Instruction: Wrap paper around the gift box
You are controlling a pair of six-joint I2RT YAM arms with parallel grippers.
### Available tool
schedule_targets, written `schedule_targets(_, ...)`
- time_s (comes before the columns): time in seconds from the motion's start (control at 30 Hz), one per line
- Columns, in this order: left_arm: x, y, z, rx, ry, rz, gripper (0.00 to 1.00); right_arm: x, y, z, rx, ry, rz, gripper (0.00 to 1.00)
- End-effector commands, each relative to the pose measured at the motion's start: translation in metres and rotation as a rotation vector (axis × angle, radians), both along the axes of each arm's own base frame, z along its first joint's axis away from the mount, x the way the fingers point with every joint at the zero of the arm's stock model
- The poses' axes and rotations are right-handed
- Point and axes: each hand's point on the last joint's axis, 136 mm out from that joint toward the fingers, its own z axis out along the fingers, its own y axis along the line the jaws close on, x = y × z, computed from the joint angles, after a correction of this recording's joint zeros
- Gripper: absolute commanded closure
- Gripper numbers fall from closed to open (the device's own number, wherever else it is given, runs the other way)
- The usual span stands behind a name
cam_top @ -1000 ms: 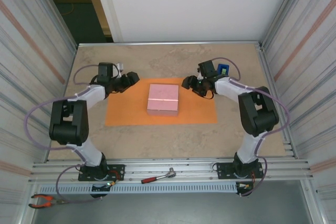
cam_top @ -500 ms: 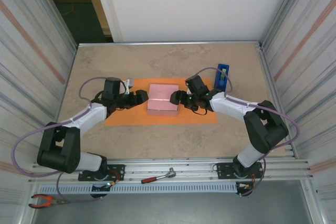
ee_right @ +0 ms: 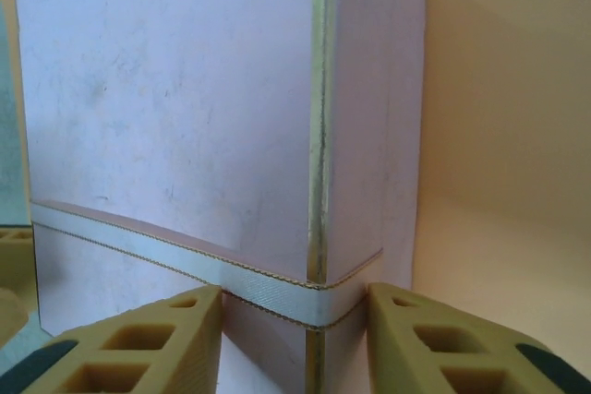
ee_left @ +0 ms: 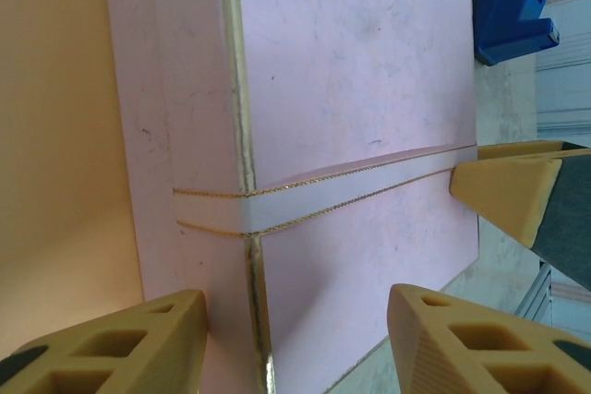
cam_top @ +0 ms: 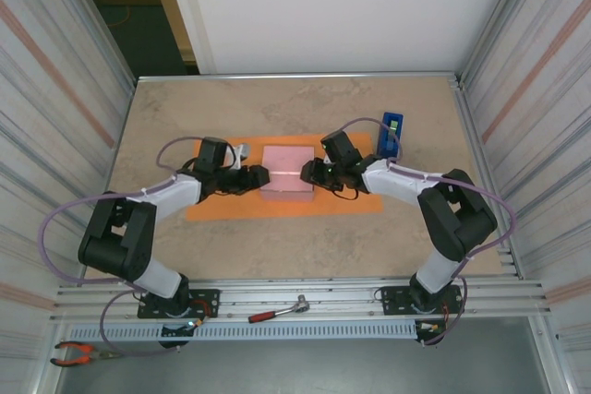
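Beside the gift box (cam_top: 287,170), left claw (cam_top: 257,177) and right claw (cam_top: 309,173) stand apart; uneven squeezing may skew it on the paper (cam_top: 277,208).

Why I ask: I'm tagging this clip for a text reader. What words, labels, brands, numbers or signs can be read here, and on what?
No readable text in these views.
gift box: plain pink, gold edging, a white band, no lettering.
paper: plain orange, nothing printed.
blue tape dispenser: no legible marking.
red-handled tool on the front rail: too small to read.
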Motion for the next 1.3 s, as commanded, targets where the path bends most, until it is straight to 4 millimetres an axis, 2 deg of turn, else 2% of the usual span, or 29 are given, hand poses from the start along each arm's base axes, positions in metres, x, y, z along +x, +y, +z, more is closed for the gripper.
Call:
schedule_targets(0.0, 0.008, -0.022, 0.031, -0.061, -0.092, -0.078, 0.47, 0.008, 0.007, 0.008, 0.022, -0.011, 0.009, 0.64)
schedule_targets(0.33, 0.015, -0.030, 0.033, -0.065, -0.101, -0.096, 0.48, 0.023, -0.001, 0.019, 0.041, -0.031, -0.010, 0.67)
schedule_targets(0.63, 0.017, -0.029, 0.023, -0.044, -0.090, -0.088, 0.46, 0.035, 0.006, 0.030, 0.058, -0.058, 0.006, 0.67)
schedule_targets(0.87, 0.024, -0.030, 0.021, -0.026, -0.092, -0.090, 0.46, 0.037, 0.000, 0.013, 0.030, -0.029, -0.011, 0.68)
schedule_targets(1.03, 0.026, -0.029, 0.019, -0.013, -0.094, -0.091, 0.45, 0.030, -0.004, -0.002, 0.029, -0.003, -0.019, 0.68)
schedule_targets(1.27, 0.025, -0.029, 0.018, -0.010, -0.091, -0.091, 0.45, 0.024, 0.002, -0.001, 0.041, -0.003, -0.008, 0.68)
